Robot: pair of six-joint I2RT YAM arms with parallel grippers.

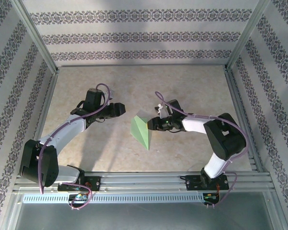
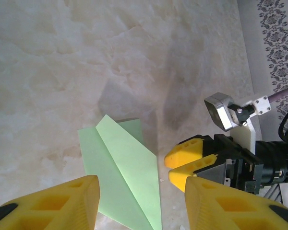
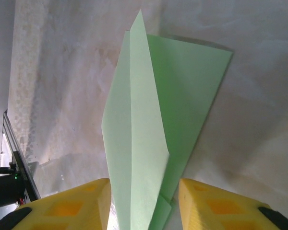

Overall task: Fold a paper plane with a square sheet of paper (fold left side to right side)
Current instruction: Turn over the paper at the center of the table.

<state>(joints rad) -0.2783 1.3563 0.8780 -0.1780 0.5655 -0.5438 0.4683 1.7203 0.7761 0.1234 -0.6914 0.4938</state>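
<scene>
The pale green sheet of paper (image 1: 142, 130) lies mid-table, folded into a pointed dart shape with a centre crease and layered flaps. My left gripper (image 1: 121, 109) hovers just left of it. In the left wrist view the paper (image 2: 127, 177) lies below and between the fingers of the open left gripper (image 2: 141, 191), which hold nothing. My right gripper (image 1: 151, 124) is at the paper's right edge. In the right wrist view a raised flap of the paper (image 3: 139, 143) stands between the fingers of the right gripper (image 3: 144, 191), with gaps on both sides.
A beige marbled tabletop (image 1: 192, 91) is fenced by metal frame posts and patterned walls (image 1: 134, 36). The rail with both arm bases (image 1: 144, 182) runs along the near edge. The right arm's camera mount (image 2: 223, 111) shows close to the left fingers.
</scene>
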